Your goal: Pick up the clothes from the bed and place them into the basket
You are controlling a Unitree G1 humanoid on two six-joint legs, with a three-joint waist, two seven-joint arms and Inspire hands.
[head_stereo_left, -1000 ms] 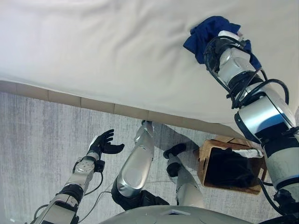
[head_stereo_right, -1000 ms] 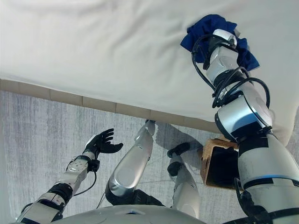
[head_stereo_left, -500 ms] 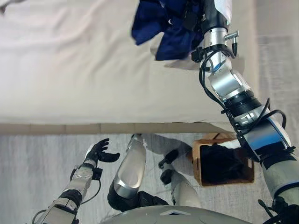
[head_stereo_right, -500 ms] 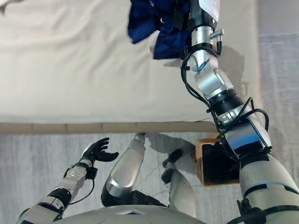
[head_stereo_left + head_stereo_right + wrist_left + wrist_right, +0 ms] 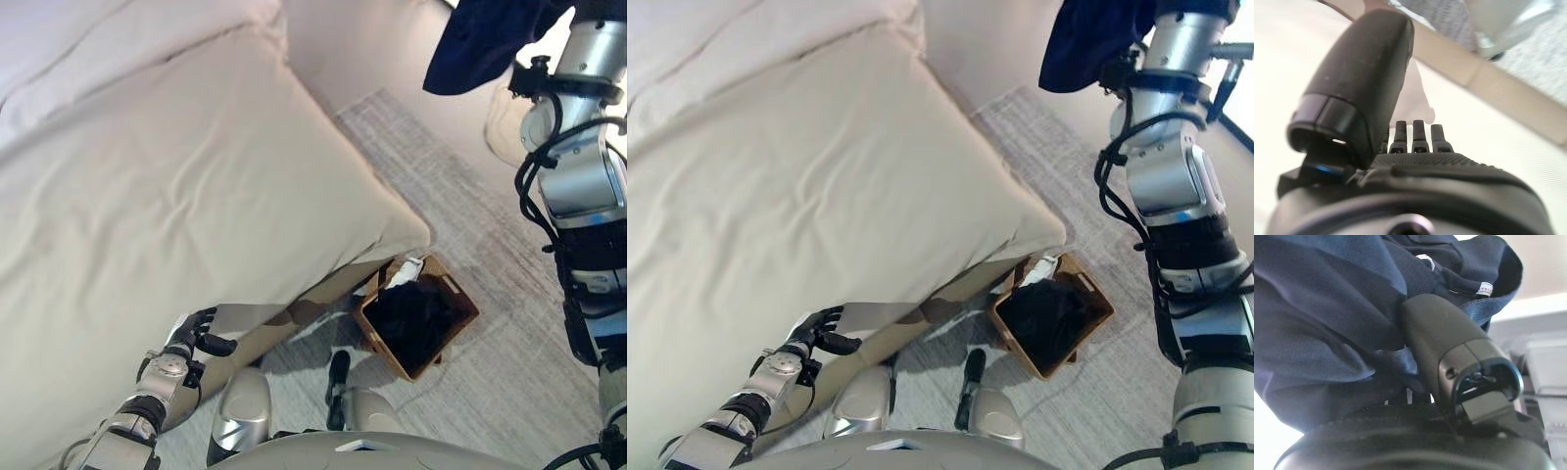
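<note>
A dark blue garment (image 5: 477, 41) hangs in the air to the right of the bed (image 5: 176, 196), over the floor. My right hand (image 5: 1445, 335) is shut on it, with the thumb pressed into the cloth (image 5: 1327, 308). The brown wicker basket (image 5: 456, 285) stands on the floor by the bed's corner, below and to the left of the garment. Dark clothes (image 5: 411, 318) lie in it, with a white piece (image 5: 408, 270) at its rim. My left hand (image 5: 189, 337) is low by the bed's near edge, open and empty; it also shows in the left wrist view (image 5: 1376, 78).
Grey carpet (image 5: 490, 225) runs between the bed and my right arm. The bed's corner (image 5: 407, 230) overhangs close to the basket. A pale rounded object (image 5: 502, 122) stands on the floor beneath the garment.
The camera has swung round. My right hand has lifted the blue garment off the bed and carried it out over the floor. My left hand has stayed low.
</note>
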